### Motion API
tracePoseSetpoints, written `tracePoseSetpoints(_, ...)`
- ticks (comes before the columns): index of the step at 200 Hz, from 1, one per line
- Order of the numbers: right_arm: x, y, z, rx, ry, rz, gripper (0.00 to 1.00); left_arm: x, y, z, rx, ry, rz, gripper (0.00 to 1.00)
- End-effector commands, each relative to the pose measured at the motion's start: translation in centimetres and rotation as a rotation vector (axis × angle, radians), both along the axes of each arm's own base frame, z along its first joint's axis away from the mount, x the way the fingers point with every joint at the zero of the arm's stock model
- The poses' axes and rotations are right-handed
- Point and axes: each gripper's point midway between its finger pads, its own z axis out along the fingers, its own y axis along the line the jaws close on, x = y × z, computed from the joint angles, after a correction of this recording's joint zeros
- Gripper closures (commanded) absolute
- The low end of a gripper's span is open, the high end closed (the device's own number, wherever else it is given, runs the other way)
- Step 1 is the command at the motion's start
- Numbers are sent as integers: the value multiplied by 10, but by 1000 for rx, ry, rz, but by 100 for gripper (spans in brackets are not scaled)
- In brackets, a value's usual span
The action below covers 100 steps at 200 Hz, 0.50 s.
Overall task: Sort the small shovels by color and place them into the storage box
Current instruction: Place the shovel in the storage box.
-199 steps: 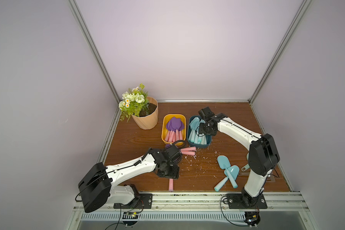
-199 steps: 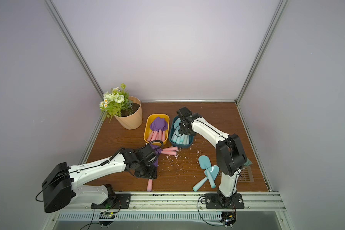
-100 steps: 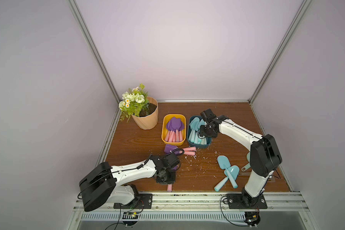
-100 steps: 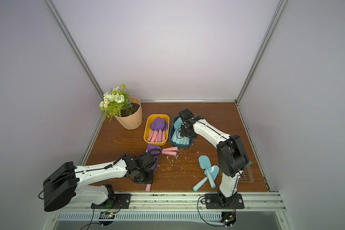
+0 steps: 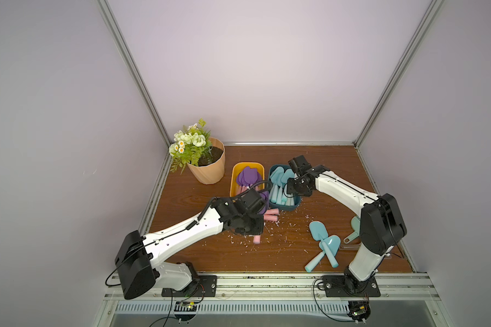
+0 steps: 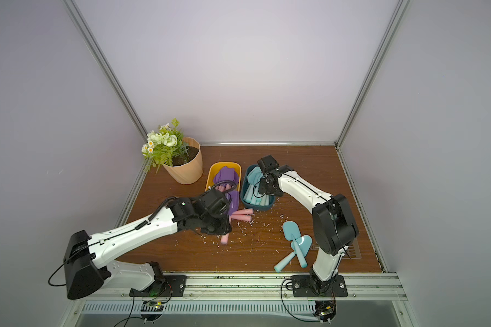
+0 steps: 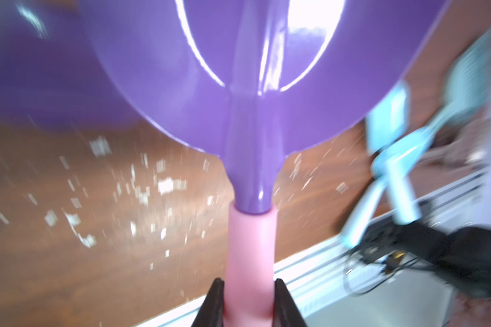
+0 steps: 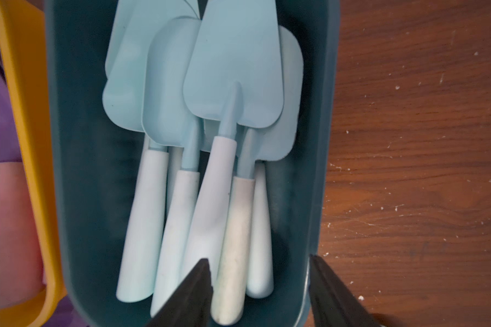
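The left tool is clamped on the pink handle of a purple shovel. Its black fingers press the handle from both sides, and the blade stands out beyond them above the table. In both top views this tool sits low over the middle of the table, just near of the yellow box, with the pink end of the handle showing on its near side. Just right of it, two more purple shovels lie on the wood, pink handles pointing right and blades mostly hidden under the wrist.

The right tool has its jaws standing apart with nothing gripped. It hangs over the near end of the teal box. Blue shovels lie piled in that box, blades at the far end and handles near. The yellow box stands just left of the teal one and holds a stack of shovels with purple blades.

Two loose blue shovels lie crossed on the table at near right, close to the right arm's base. White scraps are scattered over the wood between the arms. A pot of flowers stands in the far left corner
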Motion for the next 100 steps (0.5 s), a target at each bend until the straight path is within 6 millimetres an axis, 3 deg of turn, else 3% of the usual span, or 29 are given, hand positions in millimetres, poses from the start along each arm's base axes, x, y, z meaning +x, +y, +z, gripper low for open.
tracePoseSetpoints(1, -2, -9, 21, 16, -52, -50, 41, 49, 29, 9, 88, -74, 15, 99)
tracePoseSetpoints(24, -8, -13, 20, 18, -48, -71, 41, 109, 39, 11, 116, -109, 27, 99)
tracePoseSetpoints(38, -11, -16, 20, 16, -40, -82, 41, 132, 37, 0, 122, -88, 8, 99)
tracePoseSetpoints(47, -12, -18, 22, 10, -43, -90, 41, 149, 31, 3, 124, -109, 2, 99)
tracePoseSetpoints(67, -15, -25, 26, -5, -55, -109, 41, 163, 21, -15, 133, -84, -31, 99)
tracePoseSetpoints(100, -19, -31, 33, -14, -70, -132, 41, 166, 12, -51, 82, -4, -18, 99)
